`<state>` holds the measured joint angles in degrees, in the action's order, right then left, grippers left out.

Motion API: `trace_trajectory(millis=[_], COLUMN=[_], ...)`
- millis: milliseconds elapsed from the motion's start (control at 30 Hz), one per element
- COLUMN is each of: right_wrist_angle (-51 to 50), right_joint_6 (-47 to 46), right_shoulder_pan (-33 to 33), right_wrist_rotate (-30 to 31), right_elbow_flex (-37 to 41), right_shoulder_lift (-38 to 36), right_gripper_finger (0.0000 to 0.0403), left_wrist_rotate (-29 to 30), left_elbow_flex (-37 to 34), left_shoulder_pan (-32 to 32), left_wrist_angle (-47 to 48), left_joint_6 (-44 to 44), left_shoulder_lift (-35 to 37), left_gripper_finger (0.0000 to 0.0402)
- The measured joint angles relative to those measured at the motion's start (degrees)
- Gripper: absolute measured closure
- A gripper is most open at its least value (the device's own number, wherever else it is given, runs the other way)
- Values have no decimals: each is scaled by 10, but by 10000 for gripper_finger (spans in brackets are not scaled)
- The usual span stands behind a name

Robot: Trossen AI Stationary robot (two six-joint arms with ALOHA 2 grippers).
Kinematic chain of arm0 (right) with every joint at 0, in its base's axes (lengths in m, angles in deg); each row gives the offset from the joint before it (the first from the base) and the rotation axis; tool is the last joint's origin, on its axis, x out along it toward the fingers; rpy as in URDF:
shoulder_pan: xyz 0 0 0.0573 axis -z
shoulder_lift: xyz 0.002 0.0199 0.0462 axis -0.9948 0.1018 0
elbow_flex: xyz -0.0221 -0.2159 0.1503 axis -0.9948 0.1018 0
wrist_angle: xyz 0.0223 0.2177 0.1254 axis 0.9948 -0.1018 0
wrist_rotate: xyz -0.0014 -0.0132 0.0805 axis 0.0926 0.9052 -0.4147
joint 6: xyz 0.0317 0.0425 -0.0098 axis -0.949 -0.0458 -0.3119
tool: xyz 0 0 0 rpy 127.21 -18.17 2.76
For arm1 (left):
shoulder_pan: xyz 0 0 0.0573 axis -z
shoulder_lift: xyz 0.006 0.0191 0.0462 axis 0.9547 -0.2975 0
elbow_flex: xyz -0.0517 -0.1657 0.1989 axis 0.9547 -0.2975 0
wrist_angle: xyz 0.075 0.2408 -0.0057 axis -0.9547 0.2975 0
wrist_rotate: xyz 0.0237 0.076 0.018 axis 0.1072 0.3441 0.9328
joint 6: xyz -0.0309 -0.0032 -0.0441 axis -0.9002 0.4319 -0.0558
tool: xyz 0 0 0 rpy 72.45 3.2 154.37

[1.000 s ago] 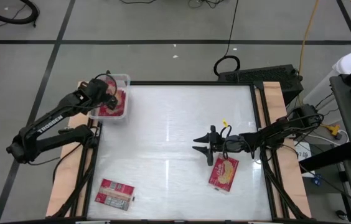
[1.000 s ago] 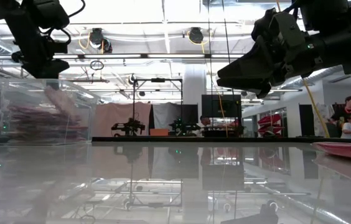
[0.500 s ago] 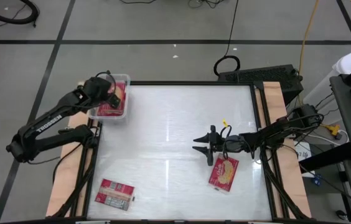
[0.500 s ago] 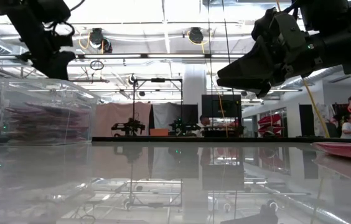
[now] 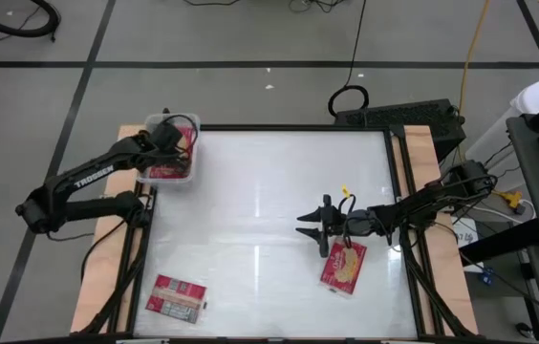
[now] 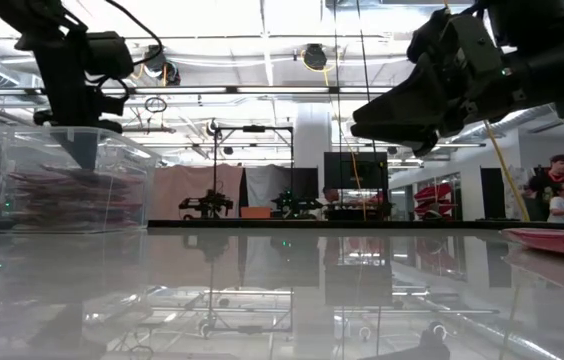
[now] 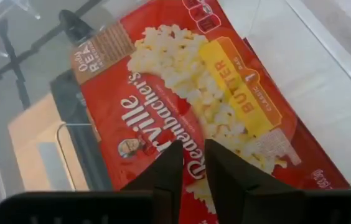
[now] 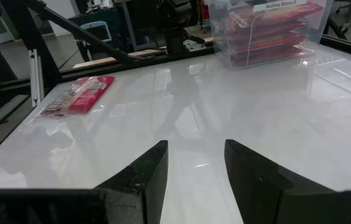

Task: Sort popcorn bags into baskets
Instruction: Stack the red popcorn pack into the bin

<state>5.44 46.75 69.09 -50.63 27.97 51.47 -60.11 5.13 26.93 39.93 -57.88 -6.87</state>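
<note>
Packets are being sorted from the near bench edge toward the far corner. One flat red popcorn packet (image 5: 177, 297) is lying flat at the near left, well apart from both arms. Another red packet with a yellow picture (image 5: 343, 265) is being left just beside the right pincer (image 5: 310, 225), which is being held released and empty above the white bench (image 5: 269, 191), likely poised for pickup. Farthest, the left pincer (image 7: 191, 163) is being kept over the clear plastic bin (image 5: 191, 122), fingers nearly clenched with nothing between them, just above the stacked red bags (image 7: 213, 93).
</note>
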Motion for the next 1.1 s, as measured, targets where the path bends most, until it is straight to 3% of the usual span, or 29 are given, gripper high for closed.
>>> trace_trajectory(millis=[233, 400, 567, 733, 867, 1100], right_wrist_angle=[1, 1, 6, -31, -151, -514], right_joint_6=[-11, -29, -75, -137, -181, -310], right_shoulder_pan=[-4, -4, -4, -18, -41, -87], right_wrist_rotate=[1, 1, 20, 57, 73, 60], right_elbow_flex=[0, 0, 0, -17, -70, -238], right_shoulder_lift=[0, 0, 0, 0, -5, -7], right_gripper_finger=[250, 250, 250, 250, 250, 250], left_wrist_rotate=[38, 33, -29, -105, -111, -94], left_elbow_flex=[13, 21, 21, 21, 22, 15], left_shoulder_pan=[0, 3, 29, 99, 189, 374], left_wrist_angle=[22, 27, 1, -52, -86, -159], left_joint_6=[-24, -25, -10, -4, -25, -44], left_shoulder_lift=[-1, 12, 52, 119, 162, 174], left_gripper_finger=[340, 339, 339, 339, 339, 339])
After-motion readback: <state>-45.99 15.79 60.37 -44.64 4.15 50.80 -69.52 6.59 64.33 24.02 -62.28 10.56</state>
